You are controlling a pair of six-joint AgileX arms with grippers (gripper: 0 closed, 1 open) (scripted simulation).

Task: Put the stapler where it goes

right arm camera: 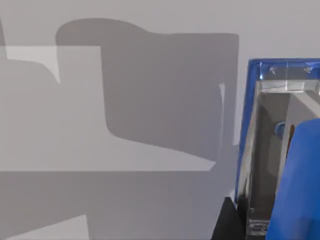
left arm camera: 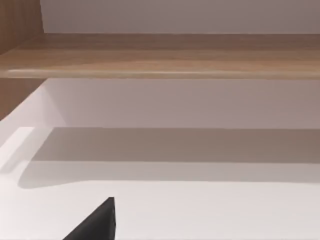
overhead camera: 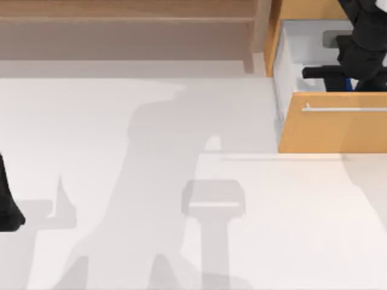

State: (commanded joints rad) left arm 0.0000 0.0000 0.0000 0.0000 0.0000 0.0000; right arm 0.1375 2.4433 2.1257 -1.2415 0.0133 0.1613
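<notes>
At the table's back right stands a pulled-out drawer with a wooden front, a silver handle and a pale grey inside. My right gripper reaches down into it, shut on the stapler, of which a sliver of blue shows under the black arm. In the right wrist view the stapler is close up, bright blue with a silver-grey metal underside, hanging over the grey drawer floor. My left arm is parked at the left edge of the table.
A wooden shelf unit runs along the back of the white table, and its board crosses the left wrist view. The drawer front juts over the table at the right. Arm shadows lie across the middle.
</notes>
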